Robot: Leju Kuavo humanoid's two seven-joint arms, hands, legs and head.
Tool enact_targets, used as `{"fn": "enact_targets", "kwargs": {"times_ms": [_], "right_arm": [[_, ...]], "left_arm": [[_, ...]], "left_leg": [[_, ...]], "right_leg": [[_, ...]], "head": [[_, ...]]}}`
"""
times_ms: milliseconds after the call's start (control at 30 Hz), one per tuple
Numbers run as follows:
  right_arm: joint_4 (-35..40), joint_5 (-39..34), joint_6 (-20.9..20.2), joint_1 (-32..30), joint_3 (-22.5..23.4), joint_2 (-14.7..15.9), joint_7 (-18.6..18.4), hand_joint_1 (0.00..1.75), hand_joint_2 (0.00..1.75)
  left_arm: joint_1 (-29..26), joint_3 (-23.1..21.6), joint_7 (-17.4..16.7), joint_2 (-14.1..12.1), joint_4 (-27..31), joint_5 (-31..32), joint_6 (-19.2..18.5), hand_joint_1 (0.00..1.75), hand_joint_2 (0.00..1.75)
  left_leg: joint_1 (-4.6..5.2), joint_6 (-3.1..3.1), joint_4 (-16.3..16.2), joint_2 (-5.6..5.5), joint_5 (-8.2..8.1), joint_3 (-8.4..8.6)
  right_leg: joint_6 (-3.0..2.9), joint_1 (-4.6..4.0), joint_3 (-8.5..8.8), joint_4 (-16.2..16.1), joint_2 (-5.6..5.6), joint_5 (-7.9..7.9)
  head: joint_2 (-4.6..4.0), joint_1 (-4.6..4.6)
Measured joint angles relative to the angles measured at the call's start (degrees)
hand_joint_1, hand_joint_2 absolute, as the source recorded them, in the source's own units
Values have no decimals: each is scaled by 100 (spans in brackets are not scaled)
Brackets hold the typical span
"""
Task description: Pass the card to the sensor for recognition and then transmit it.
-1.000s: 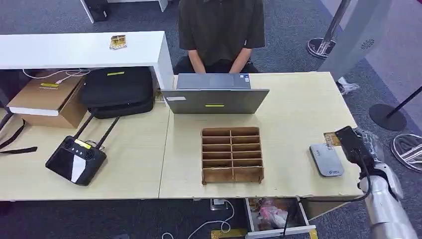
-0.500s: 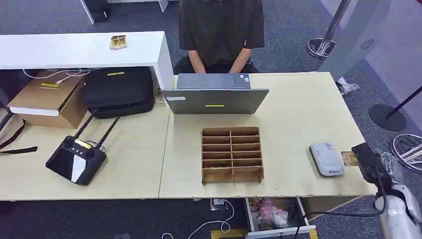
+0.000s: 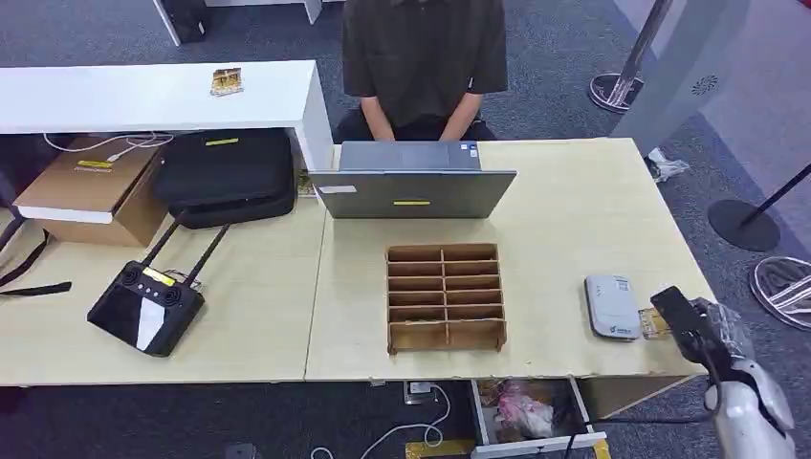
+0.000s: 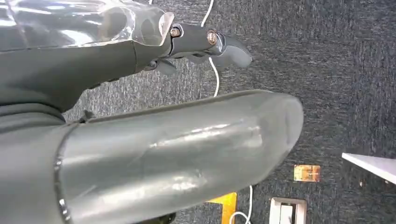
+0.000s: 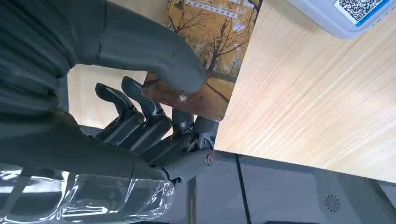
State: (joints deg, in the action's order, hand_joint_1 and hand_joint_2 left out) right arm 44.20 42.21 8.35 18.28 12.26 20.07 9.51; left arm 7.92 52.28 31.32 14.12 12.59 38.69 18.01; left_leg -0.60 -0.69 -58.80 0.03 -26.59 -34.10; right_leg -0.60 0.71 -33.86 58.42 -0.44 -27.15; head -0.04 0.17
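Right robot hand [image 3: 690, 323] pinches the card [image 5: 201, 56] between thumb and fingers at the worktop's [image 3: 574, 229] right front edge, just beside the grey card sensor [image 3: 611, 306], apparently positioned for reading. Left robot hand [image 4: 205, 44] hangs over carpet, fingers curled on nothing.

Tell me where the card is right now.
The card is pinched in the right hand at the table's front right corner in the head view, just right of the grey sensor.
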Motion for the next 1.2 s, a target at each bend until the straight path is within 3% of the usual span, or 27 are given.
{"fn": "enact_targets", "kwargs": {"times_ms": [200,333,567,767,933,1200], "right_arm": [[-184,225,606,199,-136,-72,0,175,175],[343,302,907,118,-149,-138,-188,175,175],[1636,422,759,-330,-147,-221,-496,175,175],[2264,503,485,-701,-90,-284,-601,175,175],[2358,393,125,-766,-105,-363,-636,175,175],[1834,201,171,-527,-299,-612,-636,175,175]], "left_arm": [[-1,-2,13,0,0,-90,7,0,0],[-9,-2,53,0,0,-160,42,0,0],[-13,-9,74,0,0,-149,55,0,0],[-12,-98,81,-4,0,-131,55,0,0],[-10,-116,87,-7,0,-151,52,0,0],[-3,-157,142,-4,0,-138,4,0,0]], "left_leg": [[0,-1,0,-2,1,0],[1,-1,0,-4,1,-1],[0,-1,0,-4,0,-2],[0,-1,1,-3,0,-2],[0,-1,1,-2,0,-3],[0,-2,1,-3,1,-2]], "right_leg": [[0,0,3,1,-2,0],[0,1,2,1,-4,0],[0,0,-1,0,-4,-4],[1,0,-1,0,-2,-4],[1,0,0,0,-2,-4],[0,0,0,2,-2,-4]], "head": [[0,0],[0,0],[0,-2],[0,0],[0,0],[0,-2]]}}
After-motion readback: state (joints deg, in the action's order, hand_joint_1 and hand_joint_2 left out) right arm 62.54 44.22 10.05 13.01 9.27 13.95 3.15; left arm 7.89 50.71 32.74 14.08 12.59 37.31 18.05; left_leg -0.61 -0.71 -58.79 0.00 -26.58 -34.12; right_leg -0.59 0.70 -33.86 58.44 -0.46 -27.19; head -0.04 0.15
